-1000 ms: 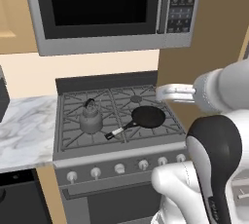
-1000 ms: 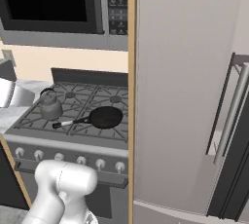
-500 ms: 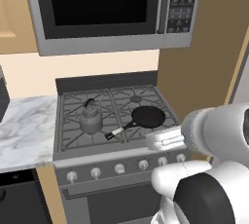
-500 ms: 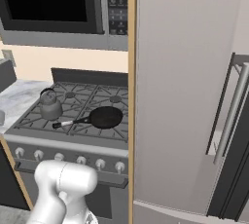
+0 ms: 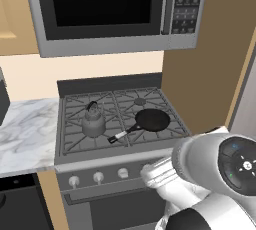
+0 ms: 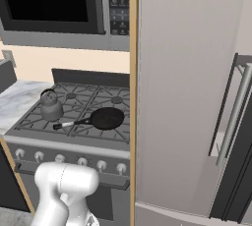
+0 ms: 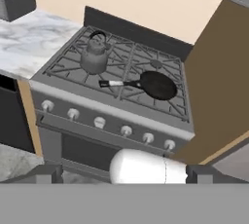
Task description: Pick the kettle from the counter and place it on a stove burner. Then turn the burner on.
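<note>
in front of the stove, low down, our gripper [image 7: 121, 179] has its jaws spread wide with nothing between them, hanging well short of the control panel. we read that as the kettle part being finished and the hand pulled clear so it can line up on a knob.

next out is the row of front knobs [image 7: 99, 122] along the stove face (which one drives the kettle's burner we can't tell from here, likely one of the leftmost).

past that, on the grate, the kettle [image 5: 93, 120] sits upright on the front-left stove burner [image 5: 75, 134], off the counter [image 5: 24, 129] which lies just beside the stove on the left. so placement looks done, ignition is what's left.

the frying pan [image 5: 152, 120] occupies the front-right grate, handle pointing toward the kettle and stopping just short of it, which is probably why the kettle went left.

furthest back, the microwave [image 5: 110, 9] hangs above the stove.
</note>
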